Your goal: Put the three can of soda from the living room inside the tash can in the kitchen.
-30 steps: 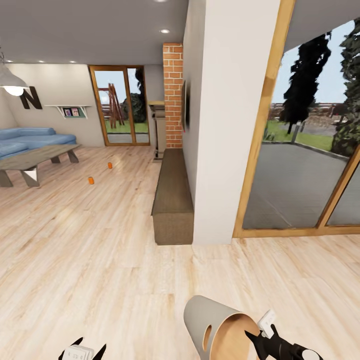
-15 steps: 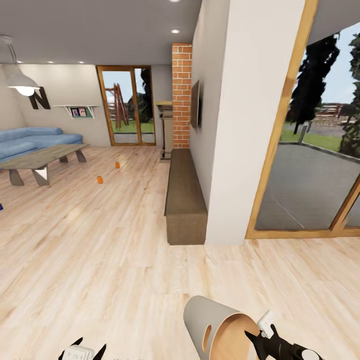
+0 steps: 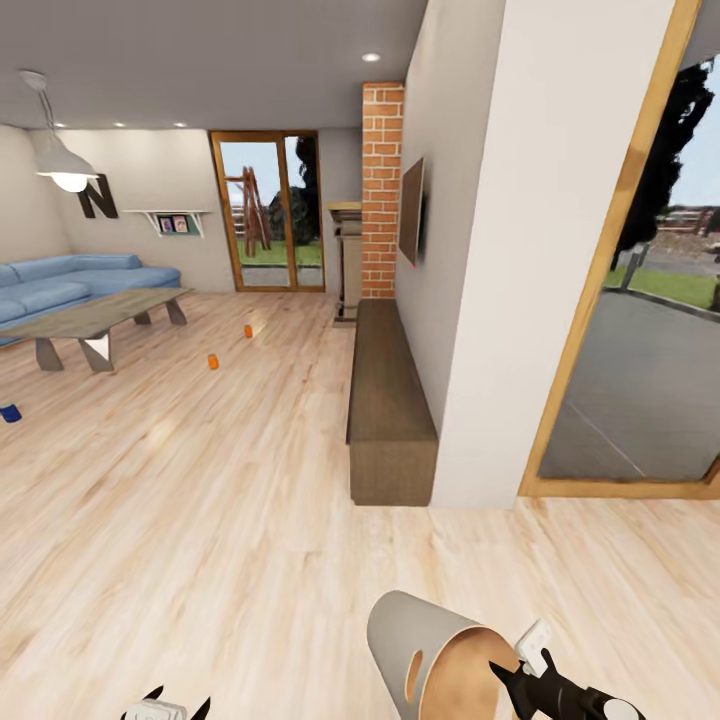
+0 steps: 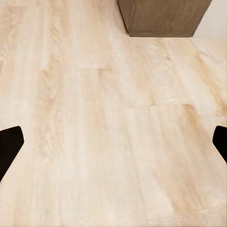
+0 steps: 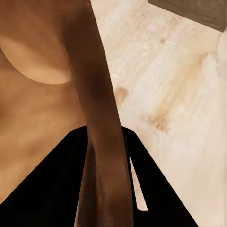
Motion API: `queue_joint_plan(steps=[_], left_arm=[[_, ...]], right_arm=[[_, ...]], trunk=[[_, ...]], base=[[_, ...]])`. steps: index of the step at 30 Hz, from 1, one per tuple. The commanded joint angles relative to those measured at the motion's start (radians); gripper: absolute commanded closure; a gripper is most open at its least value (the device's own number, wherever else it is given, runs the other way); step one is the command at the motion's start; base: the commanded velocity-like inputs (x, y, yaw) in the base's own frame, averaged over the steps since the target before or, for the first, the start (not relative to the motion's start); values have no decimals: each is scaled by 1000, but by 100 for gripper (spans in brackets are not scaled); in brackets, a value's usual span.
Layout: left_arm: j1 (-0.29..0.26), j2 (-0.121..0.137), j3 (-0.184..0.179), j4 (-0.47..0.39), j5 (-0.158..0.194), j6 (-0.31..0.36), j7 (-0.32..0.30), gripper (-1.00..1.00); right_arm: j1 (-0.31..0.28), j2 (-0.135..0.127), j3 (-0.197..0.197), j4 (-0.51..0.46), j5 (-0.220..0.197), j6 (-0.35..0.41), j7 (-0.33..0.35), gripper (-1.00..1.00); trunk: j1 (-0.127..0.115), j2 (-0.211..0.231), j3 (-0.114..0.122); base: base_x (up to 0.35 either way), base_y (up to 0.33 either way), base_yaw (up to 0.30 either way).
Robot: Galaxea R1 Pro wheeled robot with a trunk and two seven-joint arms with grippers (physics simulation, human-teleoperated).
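Observation:
The tash can (image 3: 430, 650), grey outside and tan inside, hangs tilted at the bottom of the head view, its mouth toward my right gripper (image 3: 512, 678), which is shut on its rim. In the right wrist view the brown rim (image 5: 101, 142) runs between the black fingers (image 5: 52, 184). My left gripper (image 3: 165, 712) is open and holds nothing; its fingertips (image 4: 8, 146) stand wide apart over bare floor. Far across the living room floor stand two orange cans of soda (image 3: 213, 362) (image 3: 248, 330), and a dark blue one (image 3: 10, 413) lies at the left edge.
A long brown bench (image 3: 388, 410) runs along the wall ahead, beside a white pillar (image 3: 520, 300). The low table (image 3: 100, 315) and blue sofa (image 3: 70, 280) are at far left. A brick column (image 3: 382, 190) and glass doors (image 3: 268, 210) stand at the back.
The whole head view has shifted, so the camera moved; the dark blue can has come into sight at the left edge. The bin and both grippers keep their places in the picture.

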Motion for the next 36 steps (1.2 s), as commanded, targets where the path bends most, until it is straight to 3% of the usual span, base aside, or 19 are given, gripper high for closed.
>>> queue_joint_plan(steps=[1, 13, 18, 36], left_arm=[[0, 0, 0, 1, 0, 0, 0, -100], [0, 0, 0, 3, 0, 0, 0, -100], [-12, 8, 1, 3, -1, -1, 13, -100], [-12, 8, -1, 3, -3, -2, 19, -100]], right_arm=[[0, 0, -4, -2, -7, -1, -1, 100], [0, 1, -2, -2, -7, -1, -1, 100], [7, 3, 17, 4, 19, 3, -6, 100], [7, 7, 4, 4, 55, 3, -1, 100]], trunk=[[0, 0, 0], [0, 0, 0], [0, 0, 0], [0, 0, 0]], base=[[328, 2, 2], [329, 0, 0], [0, 0, 0], [0, 0, 0]])
